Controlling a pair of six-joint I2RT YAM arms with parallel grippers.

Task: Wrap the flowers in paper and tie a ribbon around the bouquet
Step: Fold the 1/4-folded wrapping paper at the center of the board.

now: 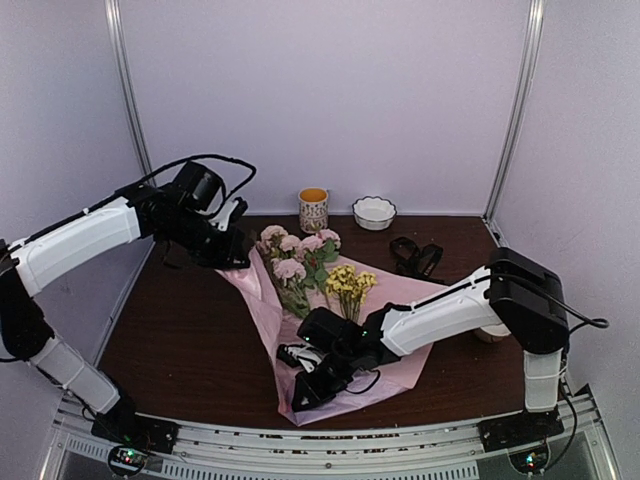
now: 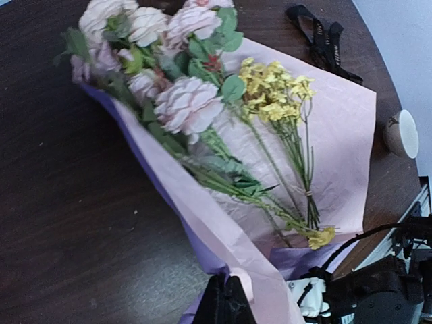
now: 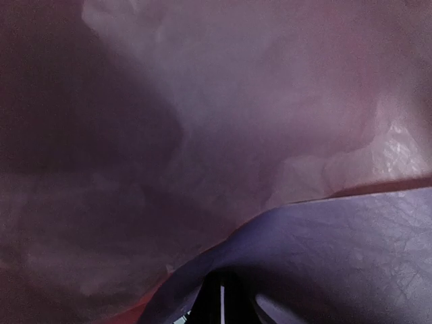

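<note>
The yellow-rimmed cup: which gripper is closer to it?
Left. The left gripper holds the paper just left of the cup; the right gripper grips the paper's near edge, farther away.

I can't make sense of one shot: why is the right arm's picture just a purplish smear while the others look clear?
Right wrist view: the paper fills the frame close to the lens, dim and out of focus. Left wrist view: the flowers are fairly sharp and well lit. Top view: even light, soft shadows, no glare.
</note>
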